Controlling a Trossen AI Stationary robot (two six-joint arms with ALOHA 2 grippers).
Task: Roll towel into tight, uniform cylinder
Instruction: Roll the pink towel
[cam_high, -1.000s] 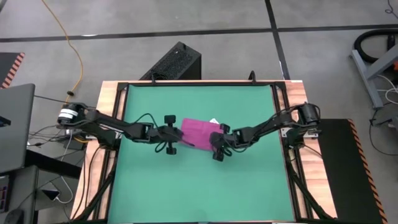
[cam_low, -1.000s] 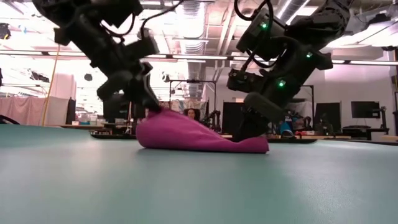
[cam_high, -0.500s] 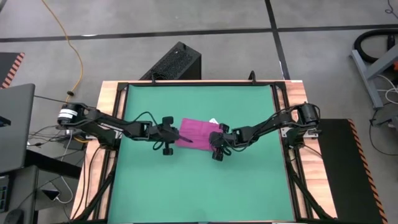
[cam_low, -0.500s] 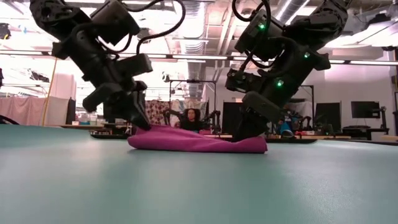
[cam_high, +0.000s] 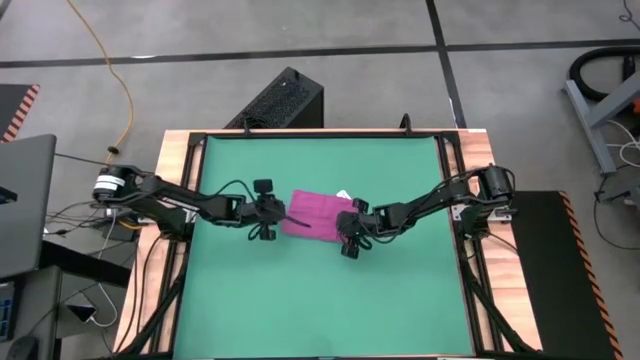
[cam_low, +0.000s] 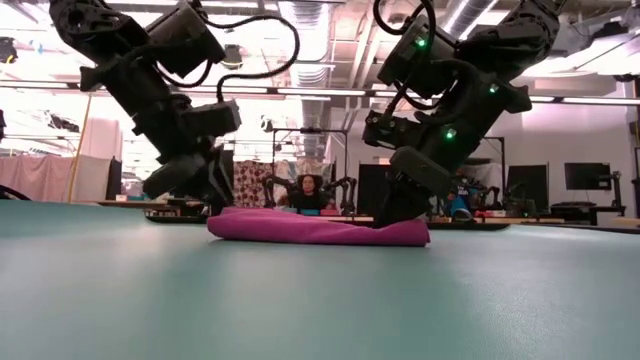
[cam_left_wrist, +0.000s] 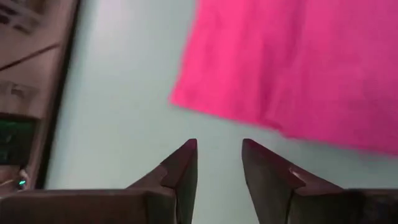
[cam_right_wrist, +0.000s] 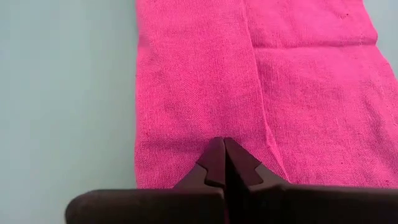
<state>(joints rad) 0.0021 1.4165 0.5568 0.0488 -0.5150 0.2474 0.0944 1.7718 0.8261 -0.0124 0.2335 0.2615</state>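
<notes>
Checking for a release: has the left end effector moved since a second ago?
Yes. The left end effector let the towel drop flat and backed toward the mat's left edge.

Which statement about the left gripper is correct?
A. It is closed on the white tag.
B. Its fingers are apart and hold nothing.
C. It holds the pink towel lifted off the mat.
B: the left gripper has parted, empty fingers just short of the towel, which lies flat on the green mat.
</notes>
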